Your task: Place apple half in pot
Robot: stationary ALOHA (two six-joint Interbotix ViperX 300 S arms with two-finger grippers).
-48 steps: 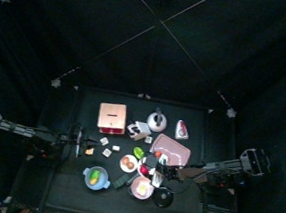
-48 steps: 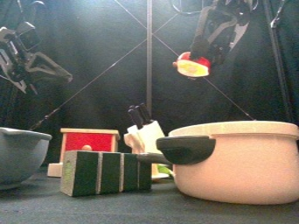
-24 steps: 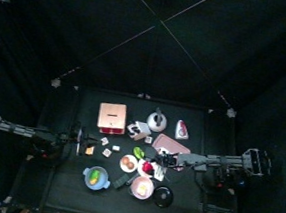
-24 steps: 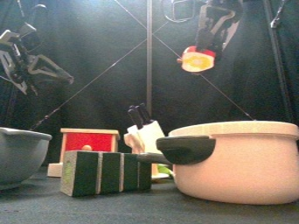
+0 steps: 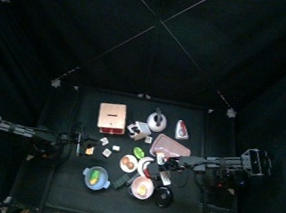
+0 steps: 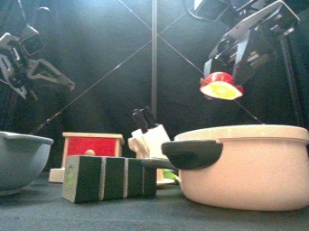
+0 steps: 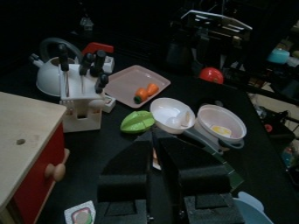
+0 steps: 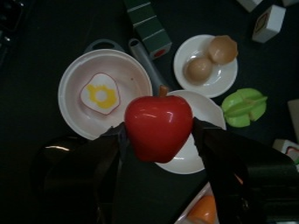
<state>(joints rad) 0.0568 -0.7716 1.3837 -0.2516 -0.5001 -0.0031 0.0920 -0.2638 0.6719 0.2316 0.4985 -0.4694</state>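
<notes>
I have the apple half [image 8: 159, 128] pinched in my right hand [image 8: 160, 131], hanging high over the worktop's front right. The pink pot below holds a fried egg: the lowering and release remain. My left hand [image 7: 163, 179], jaws close together and empty, idles left.

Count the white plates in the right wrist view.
2: a plate bearing two brown pieces, a second plate partly behind the apple half. Others may be hidden.

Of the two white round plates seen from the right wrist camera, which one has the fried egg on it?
Neither plate has the fried egg; it is in the pink pot. The smaller plate holds two brown round items instead.
</notes>
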